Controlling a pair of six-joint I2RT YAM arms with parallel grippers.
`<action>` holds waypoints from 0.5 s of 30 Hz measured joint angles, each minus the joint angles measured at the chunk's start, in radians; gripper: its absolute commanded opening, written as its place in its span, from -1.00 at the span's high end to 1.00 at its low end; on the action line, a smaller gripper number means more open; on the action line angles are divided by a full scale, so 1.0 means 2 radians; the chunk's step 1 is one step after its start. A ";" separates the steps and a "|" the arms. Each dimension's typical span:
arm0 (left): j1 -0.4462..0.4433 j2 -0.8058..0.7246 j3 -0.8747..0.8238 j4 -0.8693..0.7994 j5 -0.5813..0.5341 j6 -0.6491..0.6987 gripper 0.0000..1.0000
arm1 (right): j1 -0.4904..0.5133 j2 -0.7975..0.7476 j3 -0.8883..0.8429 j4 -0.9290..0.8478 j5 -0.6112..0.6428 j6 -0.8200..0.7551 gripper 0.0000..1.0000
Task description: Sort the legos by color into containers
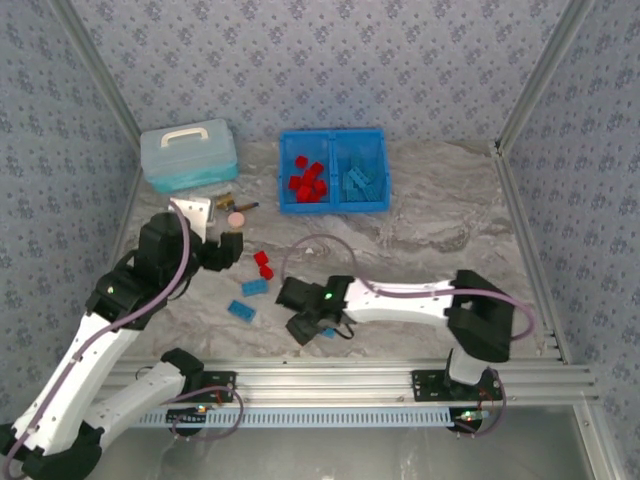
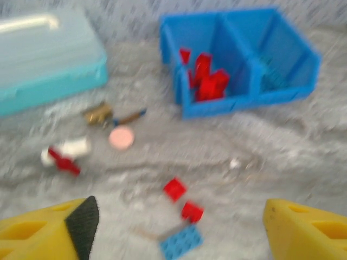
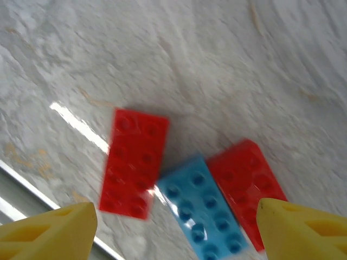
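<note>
Three bricks, close view: one light blue brick (image 3: 203,208) is wedged flat between two red bricks (image 3: 135,162), touching both, on the marbled table (image 3: 244,65).
Hazard, mixed pick: a red neighbour is likely to be pinched or dragged along with the blue one, so the wrong colour may be dropped.
Loose bricks, overhead view: a red pair (image 1: 261,258) and two blue bricks (image 1: 255,288) are scattered near the left arm, well apart from the bin.
Bin (image 1: 333,207): red pieces are held in the left compartment, blue in the right. Only a thin divider separates them, so a careless release may put a brick on the wrong side.
Right claw (image 3: 173,230): spread wide over the cluster, nothing pinched. All three bricks are spanned, so an uncentred closing is not selective.
Left claw (image 2: 176,225): spread, empty, raised above the loose bricks.
Clutter: a pink disc (image 2: 121,137) and a teal box (image 2: 49,54) are placed beside the left arm's route. The disc may be knocked.
</note>
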 measured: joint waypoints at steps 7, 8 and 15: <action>0.001 -0.056 -0.077 -0.049 -0.021 -0.009 -0.98 | 0.003 0.074 0.058 -0.005 0.017 -0.014 -0.31; 0.002 -0.061 -0.085 -0.049 -0.021 -0.010 -0.98 | 0.003 0.084 0.061 -0.006 0.017 -0.017 -0.27; 0.004 -0.064 -0.097 -0.046 -0.023 -0.018 -0.99 | 0.008 0.126 0.078 -0.009 0.004 -0.017 0.34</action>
